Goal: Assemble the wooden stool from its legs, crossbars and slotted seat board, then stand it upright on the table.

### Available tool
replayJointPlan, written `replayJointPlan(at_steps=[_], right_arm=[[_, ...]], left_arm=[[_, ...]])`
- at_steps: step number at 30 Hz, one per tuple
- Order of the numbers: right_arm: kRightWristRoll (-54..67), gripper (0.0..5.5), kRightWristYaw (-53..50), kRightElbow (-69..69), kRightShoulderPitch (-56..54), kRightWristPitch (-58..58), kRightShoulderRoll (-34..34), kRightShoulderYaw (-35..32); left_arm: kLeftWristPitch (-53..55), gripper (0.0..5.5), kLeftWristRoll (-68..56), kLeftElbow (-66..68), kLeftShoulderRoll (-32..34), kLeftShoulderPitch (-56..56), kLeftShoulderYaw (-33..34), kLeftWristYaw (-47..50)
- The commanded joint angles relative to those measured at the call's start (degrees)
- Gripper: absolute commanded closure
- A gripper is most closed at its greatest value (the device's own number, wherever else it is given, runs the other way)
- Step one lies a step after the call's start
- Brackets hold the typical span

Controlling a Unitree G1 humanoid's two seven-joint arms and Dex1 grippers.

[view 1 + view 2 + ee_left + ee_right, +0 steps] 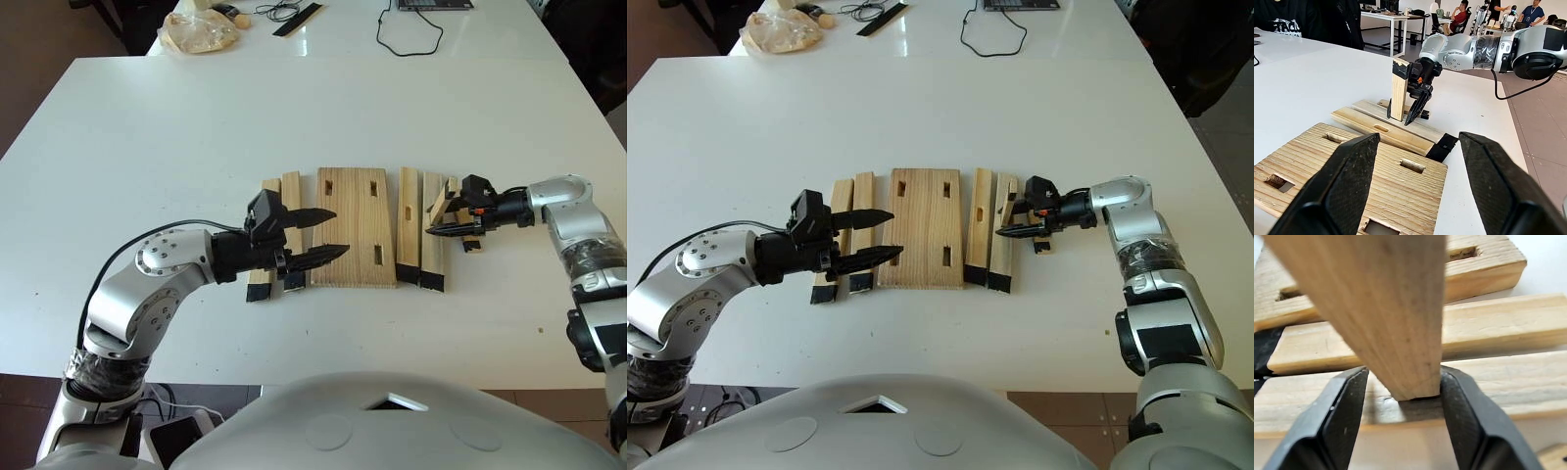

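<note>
on the white table (147,147), an upright crossbar (1399,93) between the right fingers (1342,426)

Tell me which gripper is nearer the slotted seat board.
Left. The left gripper hovers open over the left edge of the seat board; the right gripper, holding a wooden piece, sits beyond the legs.

Bright, even light washes the white bench (137,147); the left hand (342,231) casts only a soft shadow, perhaps from overhead lamps.
</note>
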Motion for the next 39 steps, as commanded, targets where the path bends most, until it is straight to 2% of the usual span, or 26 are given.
replayJointPlan(at_steps=[1,12,16,25,30,33,36,39], right_arm=[[4.3,2.98,1.4,-10.4,2.9,5.8,-3.0,-4.2],[23.2,2.98,-2.9,-43.3,7.1,27.3,-6.1,-16.8],[31.2,2.98,-12.2,-49.0,1.9,34.5,-2.2,-21.4],[37.4,2.98,-25.7,-52.9,-4.9,38.6,3.3,-23.9],[35.5,2.98,-24.6,-53.4,-2.3,36.8,2.7,-21.7],[27.5,2.98,-22.0,-50.9,4.4,31.0,2.3,-14.9],[19.7,2.98,-19.9,-42.6,10.9,24.1,3.3,-8.5],[15.3,2.98,-19.8,-36.6,13.8,18.7,4.9,-6.1]], left_arm=[[-0.7,2.48,1.3,0.4,0.7,0.0,-0.1,-0.4],[-2.2,2.48,2.5,0.7,1.1,0.6,-0.1,-1.7],[-2.3,2.48,2.5,1.0,1.2,0.3,-0.3,-1.9],[-2.3,2.48,2.7,1.9,1.4,-0.6,-0.5,-2.5],[-2.2,2.48,2.6,2.1,1.3,-1.0,-0.5,-2.4],[-2.1,2.48,2.6,2.0,1.3,-0.9,-0.6,-2.3],[-2.0,2.48,2.6,2.0,1.1,-0.9,-0.8,-2.1],[-1.7,2.48,2.4,2.0,1.2,-1.3,-1.0,-2.2]])
